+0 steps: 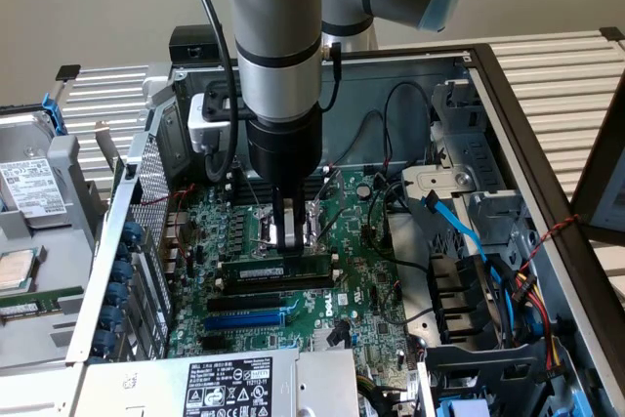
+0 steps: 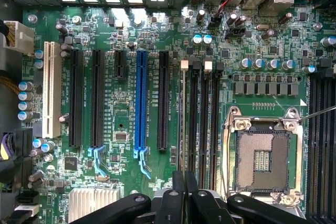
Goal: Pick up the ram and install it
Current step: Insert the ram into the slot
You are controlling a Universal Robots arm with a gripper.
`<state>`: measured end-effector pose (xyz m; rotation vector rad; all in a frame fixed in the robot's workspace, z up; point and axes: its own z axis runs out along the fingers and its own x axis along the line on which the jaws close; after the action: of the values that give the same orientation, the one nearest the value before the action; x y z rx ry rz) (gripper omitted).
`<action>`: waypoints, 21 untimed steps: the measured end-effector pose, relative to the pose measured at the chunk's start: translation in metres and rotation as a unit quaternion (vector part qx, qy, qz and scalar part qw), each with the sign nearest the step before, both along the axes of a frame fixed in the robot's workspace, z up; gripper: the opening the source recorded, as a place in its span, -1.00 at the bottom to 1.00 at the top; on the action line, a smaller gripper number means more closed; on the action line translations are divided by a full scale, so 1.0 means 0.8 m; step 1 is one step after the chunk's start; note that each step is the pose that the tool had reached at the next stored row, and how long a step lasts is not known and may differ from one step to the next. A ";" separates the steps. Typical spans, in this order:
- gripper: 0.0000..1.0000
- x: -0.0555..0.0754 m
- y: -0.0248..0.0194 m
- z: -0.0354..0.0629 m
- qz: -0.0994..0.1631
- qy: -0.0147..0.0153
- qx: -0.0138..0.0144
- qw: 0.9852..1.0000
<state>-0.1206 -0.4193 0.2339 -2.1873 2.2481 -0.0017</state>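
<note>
Exterior view: the gripper (image 1: pixel 286 234) is reaching straight down into the open computer case (image 1: pixel 410 65). It is pinching the top edge of the ram (image 1: pixel 278 267). The ram is standing on its long edge on the motherboard (image 1: pixel 371 290), lying along a slot so it can go in.

Wrist view: the fingers (image 2: pixel 177 192) are sitting tight together on the thin ram, just beside the black slots (image 2: pixel 193 124).

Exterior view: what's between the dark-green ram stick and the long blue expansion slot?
One long black plastic slot runs parallel between ram and blue slot, per exterior view.
</note>
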 end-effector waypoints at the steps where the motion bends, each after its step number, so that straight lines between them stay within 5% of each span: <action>1: -0.75 0.000 -0.0001 0.000 0.000 0.000 0.000 1.000; 12: -0.75 0.001 -0.0012 0.000 -0.001 0.004 0.004 1.000; 17: -0.75 0.004 -0.0042 0.000 -0.001 0.013 0.004 1.000; 19: -0.75 0.005 -0.0046 0.001 -0.001 0.014 0.004 1.000; 21: -0.75 0.005 -0.0046 0.003 -0.001 0.014 0.008 1.000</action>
<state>-0.1166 -0.4230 0.2361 -2.1922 2.2566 0.0471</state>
